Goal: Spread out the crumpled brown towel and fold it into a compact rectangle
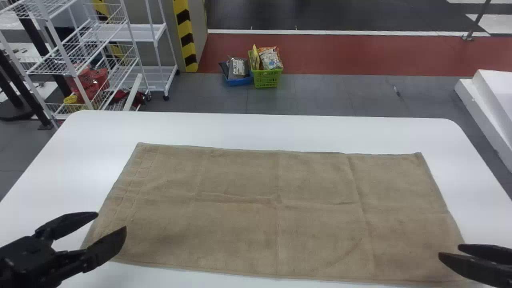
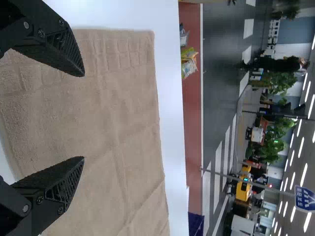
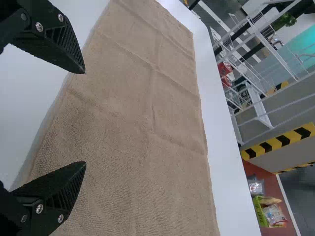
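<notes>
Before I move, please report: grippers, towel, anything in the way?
Left gripper open, left end of towel. Right gripper open, right end. Towel spread flat, lightly creased, not folded. No object lying on it.

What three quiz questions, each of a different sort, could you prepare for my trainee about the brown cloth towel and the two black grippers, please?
1. True or false: the rectangular brown cloth towel lies spread out on the smooth white table.

2. Which towel corner is nearest to the black, two-fingered left gripper?
a) far left
b) near left
c) far right

3. Fill in: the black, two-fingered right gripper has its fingers ____ (open or shut).

Key: 1 true; 2 b; 3 open.
</notes>
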`<state>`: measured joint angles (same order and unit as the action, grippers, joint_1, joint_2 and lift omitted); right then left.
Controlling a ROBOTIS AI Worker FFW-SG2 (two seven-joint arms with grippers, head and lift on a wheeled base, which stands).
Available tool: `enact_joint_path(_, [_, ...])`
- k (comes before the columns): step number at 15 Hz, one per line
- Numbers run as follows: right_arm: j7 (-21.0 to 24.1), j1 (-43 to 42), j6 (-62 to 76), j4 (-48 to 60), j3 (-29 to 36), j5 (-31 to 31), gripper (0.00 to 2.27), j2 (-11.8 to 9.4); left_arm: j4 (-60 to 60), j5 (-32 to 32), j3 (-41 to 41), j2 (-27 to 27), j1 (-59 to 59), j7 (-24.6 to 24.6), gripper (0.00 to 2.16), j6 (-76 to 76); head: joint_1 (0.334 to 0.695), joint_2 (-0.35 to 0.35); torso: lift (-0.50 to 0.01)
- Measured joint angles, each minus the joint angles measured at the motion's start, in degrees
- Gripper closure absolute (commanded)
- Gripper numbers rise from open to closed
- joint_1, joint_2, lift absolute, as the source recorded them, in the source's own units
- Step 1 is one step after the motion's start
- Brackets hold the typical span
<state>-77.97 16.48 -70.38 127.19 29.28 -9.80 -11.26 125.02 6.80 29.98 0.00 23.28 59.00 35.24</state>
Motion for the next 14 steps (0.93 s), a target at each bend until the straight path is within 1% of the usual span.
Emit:
enact_joint_path(3, [2.3,-0.2,-0.1,-0.7,-1.8,-1.1,0.36,0.2,-4.0,3.3,-3.3,0.0,0.0,-4.7,0.27,-6.8,0.695,0.009,-0.127])
enact_joint_path(4, [3.0,-0.4,-0.1,-0.9,-2.0,-1.3,0.51,0.3,-5.0,4.0,-4.0,0.0,0.0,-5.1,0.27,-8.1,0.695,0.003,-0.127])
enact_joint_path(5, [3.4,-0.7,-0.1,-1.1,-2.2,-1.7,0.55,0.3,-5.4,4.2,-4.4,0.0,0.0,-5.2,0.27,-8.6,0.695,-0.004,-0.127])
enact_joint_path(8, [3.6,-1.8,-0.1,-2.5,-3.2,-4.4,1.00,0.3,-5.5,4.1,-4.6,0.0,0.0,-4.5,0.27,-8.7,0.695,-0.021,-0.127])
enact_joint_path(10, [3.9,-1.9,0.0,-3.2,-3.9,-5.1,1.40,0.3,-5.2,4.0,-4.7,0.0,0.0,-4.2,0.27,-8.7,0.695,-0.022,-0.127])
enact_joint_path(12, [3.9,-1.9,0.1,-3.9,-4.5,-5.6,1.41,0.3,-5.0,3.9,-4.6,0.0,0.0,-4.0,0.27,-8.8,0.695,-0.022,-0.127])
enact_joint_path(14, [3.9,-1.4,0.1,-4.2,-6.2,-5.9,1.41,0.4,-4.9,3.9,-4.5,0.0,0.0,-3.9,0.27,-8.7,0.695,-0.002,-0.127])
